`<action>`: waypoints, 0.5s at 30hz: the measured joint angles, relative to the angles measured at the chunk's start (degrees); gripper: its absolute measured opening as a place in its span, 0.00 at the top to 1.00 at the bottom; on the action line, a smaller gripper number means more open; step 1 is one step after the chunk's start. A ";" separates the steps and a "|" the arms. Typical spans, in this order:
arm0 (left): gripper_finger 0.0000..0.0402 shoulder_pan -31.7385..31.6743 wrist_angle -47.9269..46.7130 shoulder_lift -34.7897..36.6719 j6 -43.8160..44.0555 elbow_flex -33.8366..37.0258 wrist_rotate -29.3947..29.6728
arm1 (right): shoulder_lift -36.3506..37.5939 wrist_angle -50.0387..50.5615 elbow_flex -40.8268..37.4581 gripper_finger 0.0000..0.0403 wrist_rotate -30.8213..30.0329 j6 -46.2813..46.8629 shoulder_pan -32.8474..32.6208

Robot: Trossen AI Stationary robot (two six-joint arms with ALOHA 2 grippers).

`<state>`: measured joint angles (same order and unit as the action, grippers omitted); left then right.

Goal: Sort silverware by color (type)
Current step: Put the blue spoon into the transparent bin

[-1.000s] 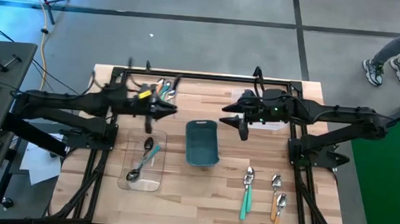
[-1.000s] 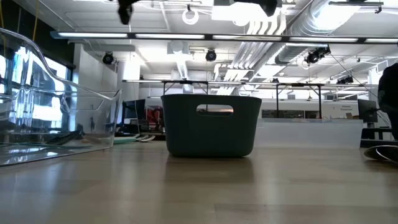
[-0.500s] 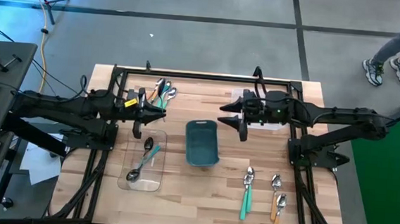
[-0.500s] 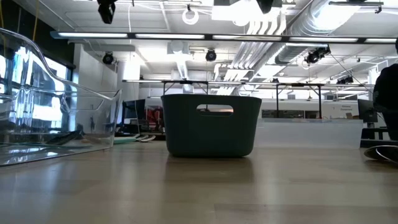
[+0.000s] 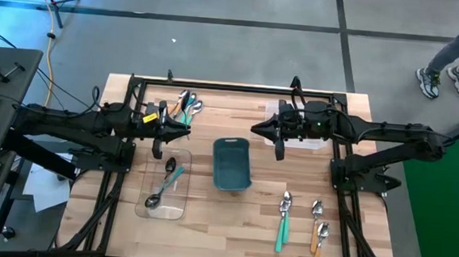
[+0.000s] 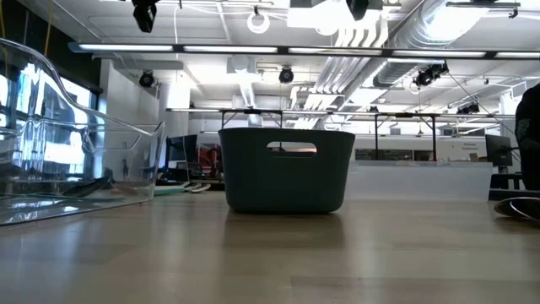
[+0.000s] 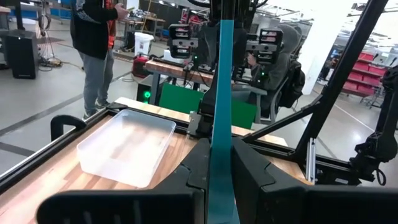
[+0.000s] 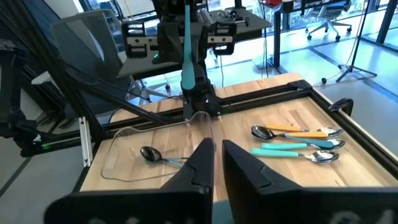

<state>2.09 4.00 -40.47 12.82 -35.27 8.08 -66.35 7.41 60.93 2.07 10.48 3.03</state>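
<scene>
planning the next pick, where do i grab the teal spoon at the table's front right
Take the teal spoon at mid-handle, coming straight down with the end effector closing across it. It lies flat on the table, its handle thin and straight with another teal spoon's handle close beside it; the rounded bowl may slip.

Four cameras cover one wooden table (image 5: pixel 206 224). The high view looks straight down, taking in the whole tabletop, both arms and the grey floor around. The low view sits at tabletop height, facing level across the wood into the room behind, close to the teal bin (image 6: pixel 287 169), which the overhead view shows at mid-table. The left wrist view faces the table's right edge, over a clear tray (image 7: pixel 127 146). The right wrist view faces the left edge, over another clear tray (image 8: pixel 134 155) and loose spoons (image 8: pixel 298 143), both also seen from overhead.
</scene>
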 joint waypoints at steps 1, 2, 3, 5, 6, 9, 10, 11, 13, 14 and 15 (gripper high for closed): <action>0.94 0.00 -0.16 0.00 0.00 0.00 0.00 | 0.00 0.14 0.00 0.98 0.04 -0.02 0.00; 0.94 0.00 -0.42 0.00 0.00 0.00 0.00 | 0.00 0.08 0.00 0.99 0.06 -0.02 0.00; 0.94 0.00 -0.88 0.00 0.02 -0.02 0.00 | 0.02 0.08 0.00 0.99 0.10 -0.02 0.00; 0.93 0.02 -1.72 0.00 0.02 0.00 0.00 | 0.04 0.08 0.00 0.99 0.11 0.03 0.00; 0.93 0.01 -2.11 0.00 0.02 0.00 0.00 | 0.04 0.08 0.00 0.99 0.11 0.02 0.00; 0.94 0.73 -3.13 0.00 0.76 -0.01 -0.33 | 0.06 0.12 0.00 1.00 0.11 0.00 0.00; 0.94 1.23 -3.36 0.00 1.64 -0.02 -0.57 | 0.07 0.27 0.00 1.00 0.11 0.00 0.00; 0.94 1.84 -3.69 0.00 2.78 -0.02 -1.06 | 0.08 0.62 0.00 1.00 0.11 0.00 0.00; 0.94 3.69 -6.53 -0.02 5.84 -0.73 -1.94 | 0.09 1.63 0.00 1.00 0.10 0.01 0.00; 0.94 4.99 -9.64 -0.02 7.72 -1.63 -2.01 | 0.09 2.24 0.00 1.00 0.09 0.07 0.00; 0.94 6.50 -13.28 -0.02 9.67 -2.76 -2.04 | 0.09 2.92 0.00 1.00 0.09 0.23 0.00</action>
<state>8.59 -9.28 -40.49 22.48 -38.02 6.03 -66.26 10.33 60.93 2.15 10.71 3.03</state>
